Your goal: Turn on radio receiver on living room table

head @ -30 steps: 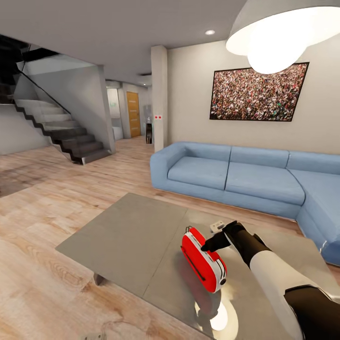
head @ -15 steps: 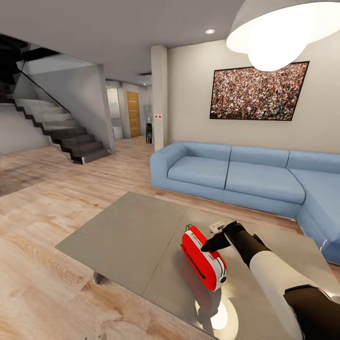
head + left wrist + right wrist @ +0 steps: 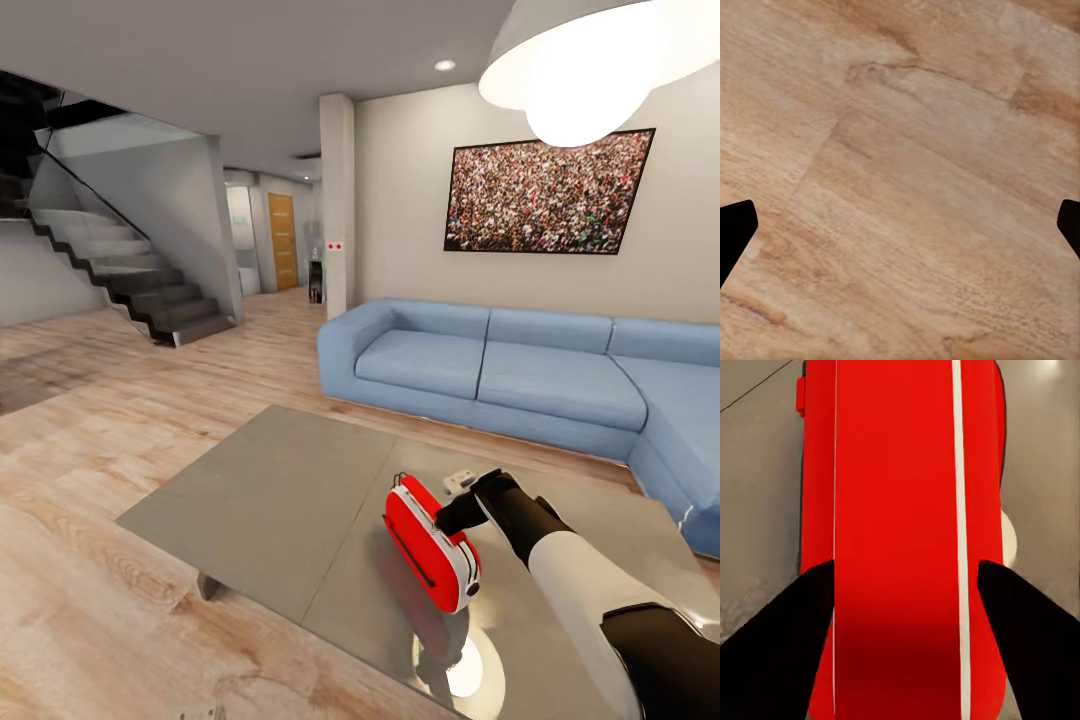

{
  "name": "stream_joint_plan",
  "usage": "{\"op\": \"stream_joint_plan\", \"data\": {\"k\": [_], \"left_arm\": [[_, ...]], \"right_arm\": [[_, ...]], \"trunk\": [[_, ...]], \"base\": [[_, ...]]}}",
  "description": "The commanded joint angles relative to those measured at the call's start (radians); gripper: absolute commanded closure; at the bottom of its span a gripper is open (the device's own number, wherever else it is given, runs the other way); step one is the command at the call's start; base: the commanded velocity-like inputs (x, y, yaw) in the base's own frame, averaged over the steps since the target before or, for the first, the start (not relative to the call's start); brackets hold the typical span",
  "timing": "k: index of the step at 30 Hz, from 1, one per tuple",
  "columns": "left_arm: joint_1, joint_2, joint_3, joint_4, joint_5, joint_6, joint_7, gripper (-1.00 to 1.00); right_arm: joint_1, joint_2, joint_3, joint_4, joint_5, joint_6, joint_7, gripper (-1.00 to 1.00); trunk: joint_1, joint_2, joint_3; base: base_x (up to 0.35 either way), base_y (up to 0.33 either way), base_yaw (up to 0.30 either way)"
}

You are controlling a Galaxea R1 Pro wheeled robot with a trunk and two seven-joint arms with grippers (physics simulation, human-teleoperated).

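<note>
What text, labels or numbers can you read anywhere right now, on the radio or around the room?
None can be read.
The radio receiver: plain red and white surfaces, no lettering visible in the head or right wrist view.
The small white object on the table behind the right hand: too small to tell.
The wall plate with two red dots: no characters legible.
The framed picture: crowd image, no words.

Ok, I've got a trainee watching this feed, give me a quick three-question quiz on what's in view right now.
1. True or false: the radio receiver lies on the floor.
2. What does the left gripper look down at? A) sofa B) wood floor C) table
3. Which gripper reaches to the radio receiver, with a finger on each side in its wrist view?

Key:
1. False; it's on the table.
2. B, with its jaws apart.
3. The right gripper.
</note>
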Motion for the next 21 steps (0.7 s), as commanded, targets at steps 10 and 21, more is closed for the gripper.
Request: {"op": "stream_joint_plan", "data": {"k": [10,21], "left_arm": [[0.000,0.001,0.000,0.000,-0.001,0.000,0.001,-1.00],[0.000,0.007,0.000,0.000,-0.002,0.000,0.002,-1.00]], "right_arm": [[0.000,0.000,0.000,0.003,0.000,0.000,0.000,1.00],[0.000,0.000,0.000,0.004,0.000,-0.035,0.000,1.00]], "trunk": [[0.000,0.000,0.000],[0.000,0.000,0.000]], "base": [[0.000,0.000,0.000],[0.000,0.000,0.000]]}}
